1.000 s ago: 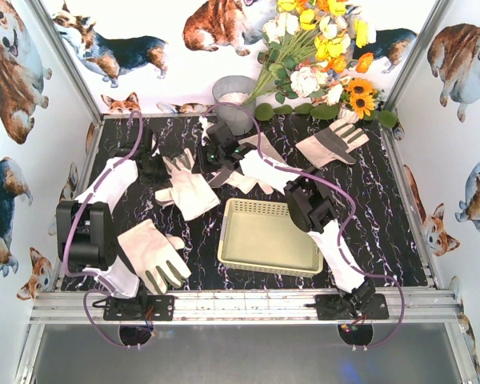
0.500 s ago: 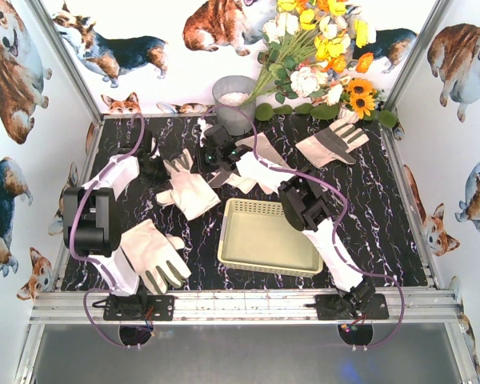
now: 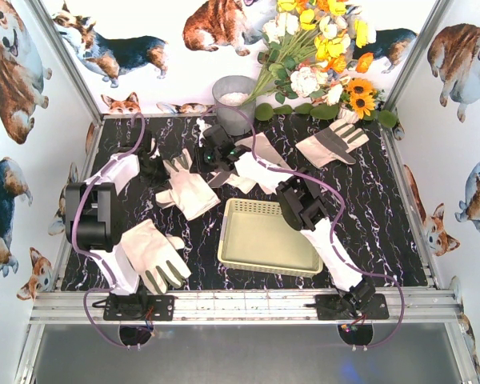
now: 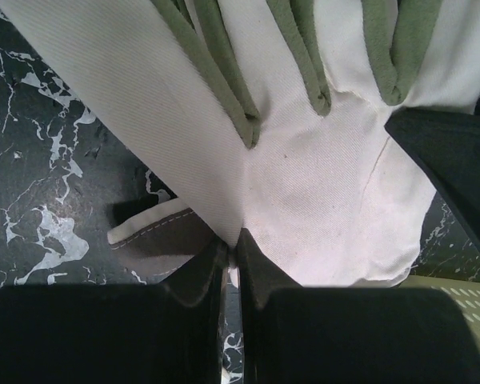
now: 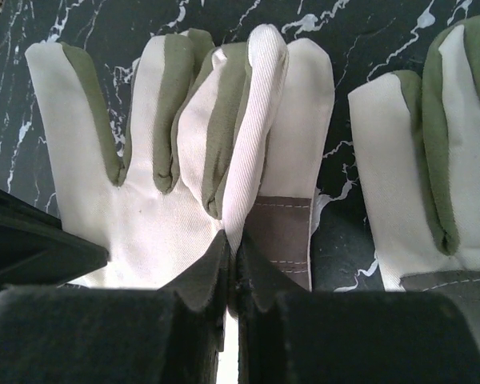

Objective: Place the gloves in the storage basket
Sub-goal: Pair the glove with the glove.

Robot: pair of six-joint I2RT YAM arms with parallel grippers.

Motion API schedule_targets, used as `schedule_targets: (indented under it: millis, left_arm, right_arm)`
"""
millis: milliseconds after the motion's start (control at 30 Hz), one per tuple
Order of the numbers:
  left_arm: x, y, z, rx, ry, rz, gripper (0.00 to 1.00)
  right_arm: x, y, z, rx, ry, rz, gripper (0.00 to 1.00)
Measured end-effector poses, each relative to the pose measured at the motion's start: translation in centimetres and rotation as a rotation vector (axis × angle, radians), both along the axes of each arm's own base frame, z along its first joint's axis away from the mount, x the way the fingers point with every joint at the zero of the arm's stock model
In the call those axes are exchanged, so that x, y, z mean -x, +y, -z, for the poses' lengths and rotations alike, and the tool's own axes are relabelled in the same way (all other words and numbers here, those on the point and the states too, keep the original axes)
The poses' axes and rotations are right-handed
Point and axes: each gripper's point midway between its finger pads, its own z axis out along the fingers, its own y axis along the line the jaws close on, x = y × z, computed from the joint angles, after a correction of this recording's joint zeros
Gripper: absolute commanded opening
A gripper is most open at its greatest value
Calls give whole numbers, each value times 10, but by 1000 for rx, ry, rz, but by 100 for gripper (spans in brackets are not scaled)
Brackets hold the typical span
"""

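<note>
Both grippers are shut on one glove at the back of the dark marble table. My left gripper (image 3: 160, 168) (image 4: 236, 238) pinches a fold of a white glove (image 3: 190, 192) (image 4: 320, 176) whose olive fingers point away from it. A similar fold of the same glove (image 3: 242, 184) (image 5: 144, 216) is pinched by my right gripper (image 3: 218, 158) (image 5: 232, 240); a further glove (image 5: 432, 160) lies just to its right. The pale yellow storage basket (image 3: 260, 256) stands in front of them, with nothing in it. Its corner (image 4: 464, 292) shows in the left wrist view.
One loose glove (image 3: 152, 254) lies at the front left and another (image 3: 332, 142) at the back right. A grey metal bucket (image 3: 234, 100) and a bunch of artificial flowers (image 3: 320, 56) stand along the back wall. Printed walls close in three sides.
The left arm's elbow has swung inward and away from the front edge, and the right arm's elbow shifted slightly left. Both grippers stayed shut on their glove, which barely moved.
</note>
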Motion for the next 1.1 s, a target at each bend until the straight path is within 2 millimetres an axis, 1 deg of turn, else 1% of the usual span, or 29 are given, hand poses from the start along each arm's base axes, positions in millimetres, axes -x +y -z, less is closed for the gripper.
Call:
schedule_targets:
  millis: [167,267,333,500,533,633,667,767,867,1000,1100]
  left_arm:
    - [1,1,5,-6,8,14,0]
    - [1,1,9,-11,13,23,0]
    - [0,1,12,-13,18,30,0]
    - [1,2,19,-17,33,36,1]
    - [2,3,21,-18,38,35,3]
    - [2,4,21,-22,40,36,17]
    - [2,4,21,-26,39,37,21]
    - [1,7,22,-41,36,42,29]
    - [-1,9,19,-53,28,44,40]
    - [-3,12,8,-71,2,53,52]
    - [-3,13,-8,-75,-35,55,58]
  right_arm:
    - [1,-1,10,10,12,0,0]
    - [1,-1,10,11,14,0,7]
    - [1,-1,10,11,15,0,14]
    - [-1,-2,6,18,14,10,36]
    - [-5,-3,1,16,4,14,39]
    - [-11,-4,-8,4,-12,23,44]
    - [-13,-4,-10,1,-17,23,46]
    - [-14,-7,-11,0,-13,22,49]
    - [-14,-12,-9,-2,12,18,52]
    - [-11,-16,-8,-14,50,-2,55]
    - [-4,-19,-6,-18,94,-22,60]
